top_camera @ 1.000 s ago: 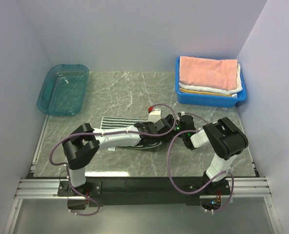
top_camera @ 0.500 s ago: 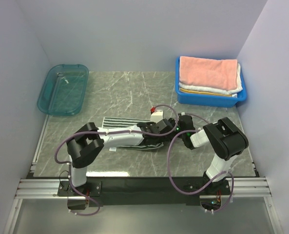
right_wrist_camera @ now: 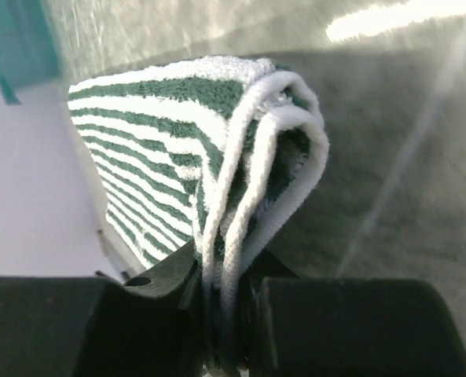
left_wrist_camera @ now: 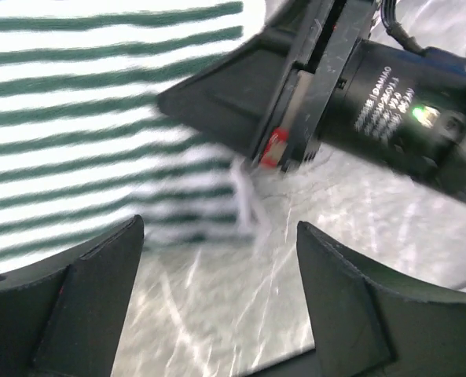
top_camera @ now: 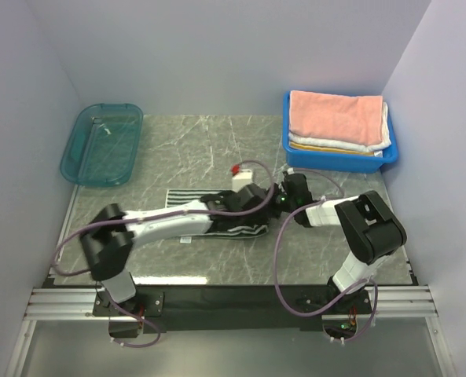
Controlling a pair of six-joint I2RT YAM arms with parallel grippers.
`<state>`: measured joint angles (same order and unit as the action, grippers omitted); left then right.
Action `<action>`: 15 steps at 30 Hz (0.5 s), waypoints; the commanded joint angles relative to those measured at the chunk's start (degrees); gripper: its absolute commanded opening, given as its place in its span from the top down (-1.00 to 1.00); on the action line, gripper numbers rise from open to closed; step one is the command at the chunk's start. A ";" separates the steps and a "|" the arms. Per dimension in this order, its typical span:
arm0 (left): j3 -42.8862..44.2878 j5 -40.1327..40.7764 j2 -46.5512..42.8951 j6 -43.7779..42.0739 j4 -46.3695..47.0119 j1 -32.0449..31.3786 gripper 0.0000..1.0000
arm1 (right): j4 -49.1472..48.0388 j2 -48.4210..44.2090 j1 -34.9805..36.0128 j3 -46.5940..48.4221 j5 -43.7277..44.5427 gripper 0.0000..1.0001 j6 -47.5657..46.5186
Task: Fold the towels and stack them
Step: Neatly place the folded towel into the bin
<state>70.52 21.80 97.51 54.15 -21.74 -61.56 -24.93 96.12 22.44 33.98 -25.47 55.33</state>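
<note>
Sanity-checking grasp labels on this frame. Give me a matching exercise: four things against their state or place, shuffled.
Things
1. left gripper
2. right gripper
3. pink towel
4. teal tray

State or place
A. shut on the striped towel
B. far left of the table
C. open, holding nothing
D. on top, in the blue bin

Pairs: 1-C, 2-A, 3-D, 4-B
</note>
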 commanded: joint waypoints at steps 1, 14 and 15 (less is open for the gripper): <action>-4.06 -1.59 -10.31 -0.27 -0.67 3.89 -0.69 | 8.55 -1.28 -0.81 6.00 2.88 1.00 -8.91; -10.23 -9.84 -36.86 -19.68 -13.42 44.29 -0.96 | 39.15 5.92 -3.97 44.39 12.81 1.00 -32.91; -10.49 -10.20 -37.22 -21.96 -13.16 46.25 -0.96 | 40.99 6.88 -4.85 47.47 13.25 1.00 -34.31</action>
<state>58.94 15.14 62.08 40.88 -31.73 -20.97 7.66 101.47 19.75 72.44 -16.80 29.52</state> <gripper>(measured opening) 0.980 0.188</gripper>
